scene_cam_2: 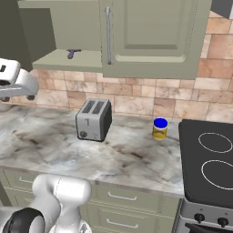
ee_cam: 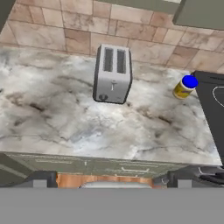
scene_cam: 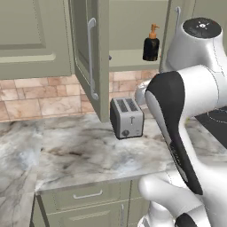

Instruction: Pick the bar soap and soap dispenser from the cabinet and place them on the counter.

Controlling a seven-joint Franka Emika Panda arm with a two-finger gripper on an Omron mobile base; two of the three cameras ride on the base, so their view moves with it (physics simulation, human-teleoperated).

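Note:
The soap dispenser (scene_cam: 150, 44), a black bottle with an orange pump, stands upright on the shelf of the open olive-green cabinet (scene_cam: 88, 53). From the right base view the cabinet (scene_cam_2: 154, 36) has its left bay open, and a small dark shape I cannot identify sits on its shelf (scene_cam_2: 68, 60). The bar soap is out of view. My gripper (ee_cam: 111, 180) hovers well above the marbled counter (ee_cam: 57, 113) and looks down on it. Its dark fingertips (ee_cam: 41, 180) stand far apart, open, with nothing held. The counter (scene_cam: 75, 150) lies below the cabinet.
A silver toaster (scene_cam: 126, 117) (scene_cam_2: 93, 119) (ee_cam: 112, 74) stands on the counter against the brick wall. A yellow jar with a blue lid (scene_cam_2: 159, 129) (ee_cam: 184, 86) sits beside the black stovetop (scene_cam_2: 209, 159). The open cabinet door (scene_cam: 99, 66) juts out over the counter.

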